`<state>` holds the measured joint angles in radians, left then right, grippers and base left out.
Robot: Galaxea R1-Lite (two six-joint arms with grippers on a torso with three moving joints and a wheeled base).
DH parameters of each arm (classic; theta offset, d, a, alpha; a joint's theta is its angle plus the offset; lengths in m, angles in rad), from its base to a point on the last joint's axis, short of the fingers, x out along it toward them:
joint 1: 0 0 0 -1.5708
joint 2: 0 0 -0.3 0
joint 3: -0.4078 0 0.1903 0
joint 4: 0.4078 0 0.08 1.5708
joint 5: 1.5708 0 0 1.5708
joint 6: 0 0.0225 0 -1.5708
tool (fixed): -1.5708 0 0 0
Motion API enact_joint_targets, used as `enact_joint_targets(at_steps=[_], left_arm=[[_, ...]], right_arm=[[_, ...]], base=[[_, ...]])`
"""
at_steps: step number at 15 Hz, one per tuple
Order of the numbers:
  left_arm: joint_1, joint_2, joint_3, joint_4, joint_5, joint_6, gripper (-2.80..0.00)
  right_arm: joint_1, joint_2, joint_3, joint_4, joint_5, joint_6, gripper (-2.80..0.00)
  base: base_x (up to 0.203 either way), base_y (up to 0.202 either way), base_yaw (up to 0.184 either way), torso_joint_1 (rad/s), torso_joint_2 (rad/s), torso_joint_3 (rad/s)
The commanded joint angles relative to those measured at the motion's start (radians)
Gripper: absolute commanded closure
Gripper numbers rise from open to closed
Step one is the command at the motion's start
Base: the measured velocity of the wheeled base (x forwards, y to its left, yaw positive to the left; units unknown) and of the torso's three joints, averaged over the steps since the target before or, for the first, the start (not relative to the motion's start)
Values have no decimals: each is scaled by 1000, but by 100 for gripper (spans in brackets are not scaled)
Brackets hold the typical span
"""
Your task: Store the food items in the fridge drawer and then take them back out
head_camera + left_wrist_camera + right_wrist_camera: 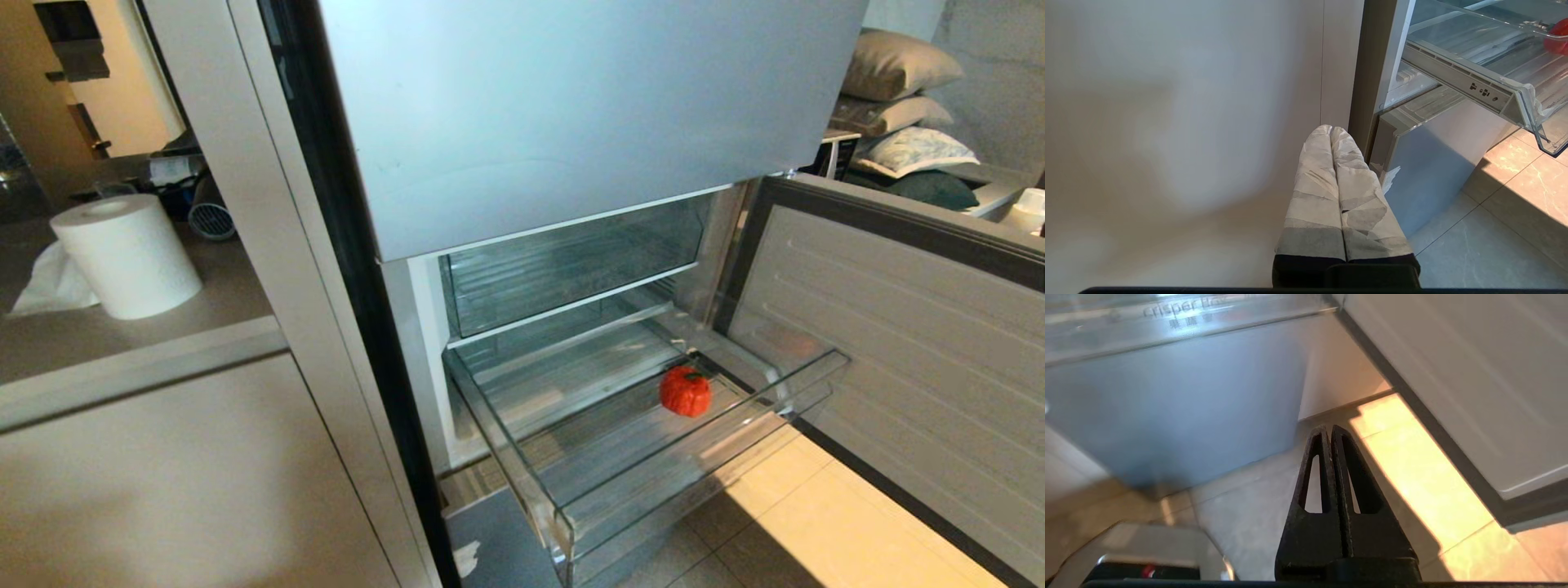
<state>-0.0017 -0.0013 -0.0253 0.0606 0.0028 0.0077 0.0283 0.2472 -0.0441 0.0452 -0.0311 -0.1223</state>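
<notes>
A glossy red pepper-like food item (pixel 686 391) lies on the ribbed bottom of the clear fridge drawer (pixel 702 474), which is pulled out of the fridge. A red edge of the food item (pixel 1559 36) shows inside the fridge drawer (pixel 1527 98) in the left wrist view too. My left gripper (pixel 1331 130), its fingers wrapped in pale tape, is shut and empty, low beside the cabinet panel to the left of the fridge. My right gripper (pixel 1327 429) is shut with nothing in it, pointing at the floor tiles below the fridge front. Neither arm shows in the head view.
The fridge door (pixel 914 367) stands open to the right of the drawer. A second clear bin (pixel 563 269) sits above it under the silver-blue upper panel (pixel 571 106). A paper towel roll (pixel 126 253) stands on the counter at left. A lettered clear bin (pixel 1184 314) is above the lower panel.
</notes>
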Motion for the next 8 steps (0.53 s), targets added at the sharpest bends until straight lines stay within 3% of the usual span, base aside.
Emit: enact_joint_targets(at_steps=[1, 3, 8], left_arm=[[0, 0, 0, 0, 0, -1, 0], [0, 0, 0, 0, 0, 1, 0], [0, 0, 1, 1, 0, -2, 0]], right_arm=[[-35, -119, 22, -4, 27, -3, 0], [-36, -237, 33, -18, 38, 1, 0], [-36, -246, 44, -34, 40, 13, 0]], base=[[0, 0, 0, 0, 0, 0], [0, 0, 0, 0, 0, 0], [0, 0, 0, 0, 0, 0]])
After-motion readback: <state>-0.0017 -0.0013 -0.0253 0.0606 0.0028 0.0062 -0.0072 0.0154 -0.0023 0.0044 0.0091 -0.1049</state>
